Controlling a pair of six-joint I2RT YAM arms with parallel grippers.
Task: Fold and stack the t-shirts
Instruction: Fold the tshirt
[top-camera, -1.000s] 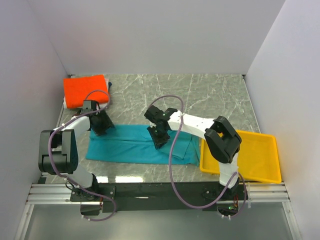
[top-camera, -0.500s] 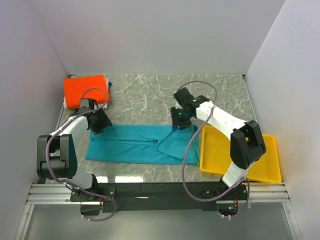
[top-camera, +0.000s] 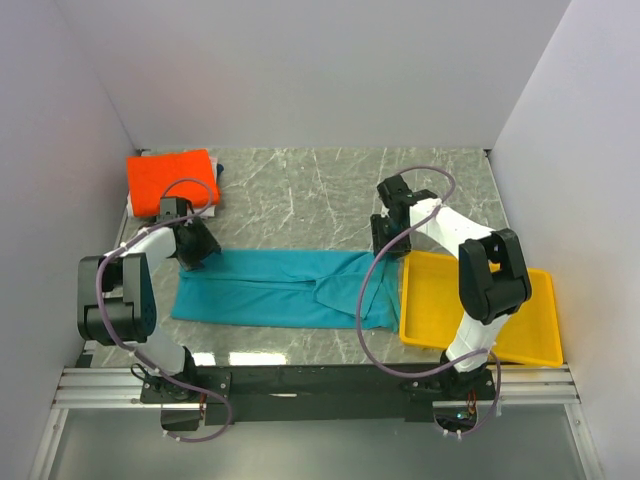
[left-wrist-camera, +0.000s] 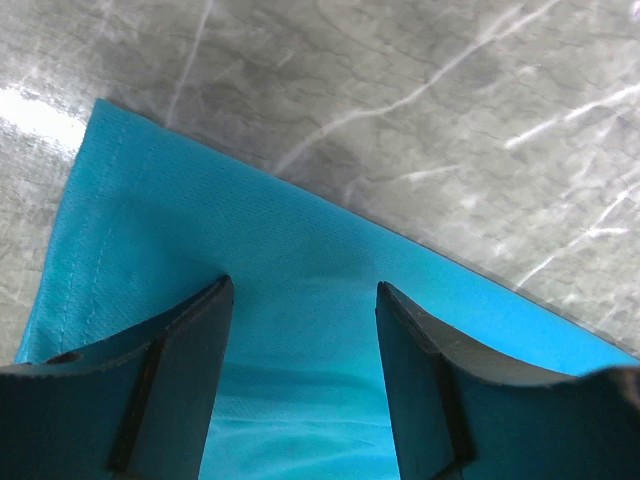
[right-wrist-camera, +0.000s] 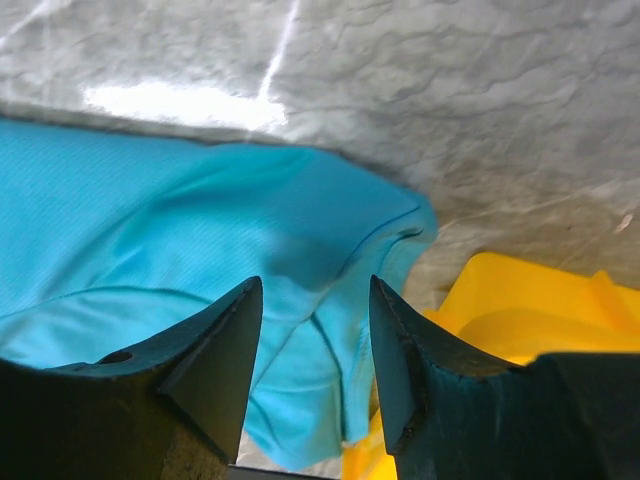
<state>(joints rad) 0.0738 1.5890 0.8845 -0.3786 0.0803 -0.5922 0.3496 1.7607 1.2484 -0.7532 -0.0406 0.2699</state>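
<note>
The teal-blue t-shirt (top-camera: 260, 290) lies as a long flat strip across the near half of the marble table (top-camera: 300, 190). Its right end is rumpled and touches the yellow tray. The orange-red t-shirt (top-camera: 170, 180) sits folded at the far left corner. My left gripper (top-camera: 195, 246) is open just above the teal strip's far left corner (left-wrist-camera: 300, 250), with cloth showing between its fingers (left-wrist-camera: 190, 360). My right gripper (top-camera: 386, 240) hovers open over the strip's far right end (right-wrist-camera: 150, 230), holding nothing.
The yellow tray (top-camera: 500, 310) stands at the near right, its corner (right-wrist-camera: 520, 300) right beside the teal cloth. White walls close in the table on the left, back and right. Purple cables loop over both arms.
My right gripper has travelled from the middle of the teal shirt to its right end, drawing cloth with it, and its jaws have opened. The left gripper has barely shifted.
</note>
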